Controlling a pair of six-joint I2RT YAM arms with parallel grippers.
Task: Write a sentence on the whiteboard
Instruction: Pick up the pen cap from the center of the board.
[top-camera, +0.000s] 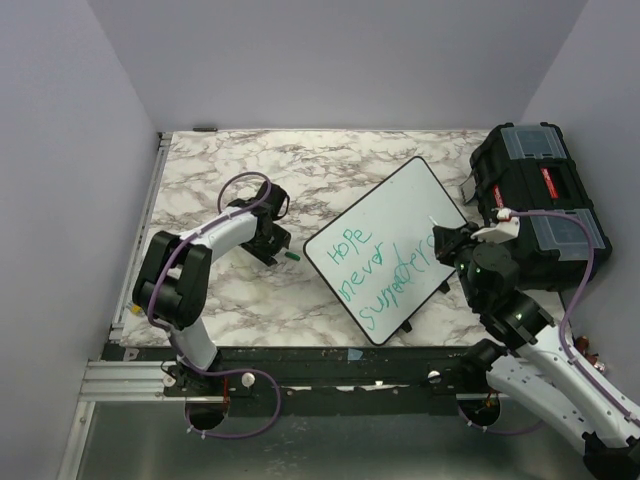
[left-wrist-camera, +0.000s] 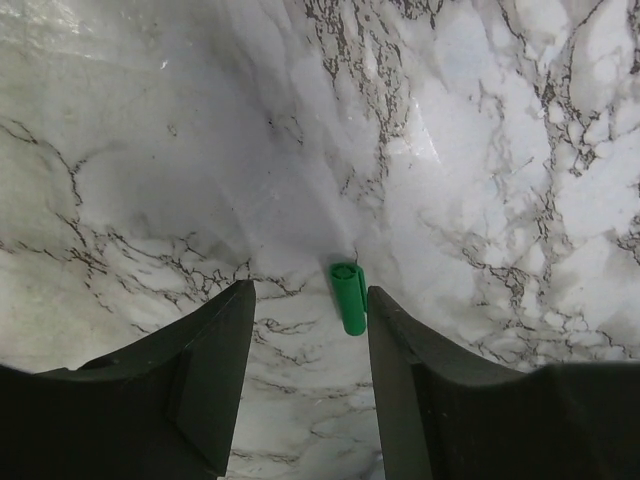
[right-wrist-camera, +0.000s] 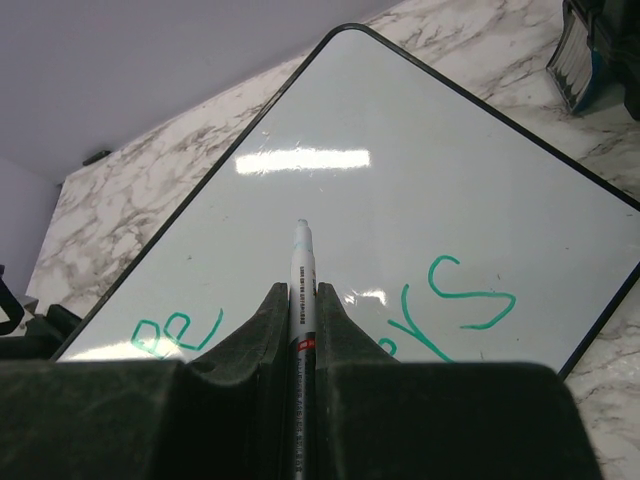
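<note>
The whiteboard (top-camera: 400, 210) lies tilted on the marble table, with the green sentence (top-camera: 385, 272) in three stacked lines on it. My right gripper (top-camera: 447, 243) hovers over the board's right edge, shut on a white marker (right-wrist-camera: 303, 268) whose tip points forward above the board (right-wrist-camera: 420, 190); green letters (right-wrist-camera: 470, 300) show beside it. My left gripper (top-camera: 274, 247) is low over the table left of the board. A green marker cap (left-wrist-camera: 348, 297) lies on the marble between its fingers, against the right finger (left-wrist-camera: 400, 350). The left gripper (left-wrist-camera: 310, 300) is open, with a gap between the cap and the other finger.
A black toolbox (top-camera: 545, 200) with clear lid compartments stands at the table's right, just behind the right arm. Grey walls enclose the table on three sides. Bare marble (top-camera: 230, 160) spreads out left of and behind the board.
</note>
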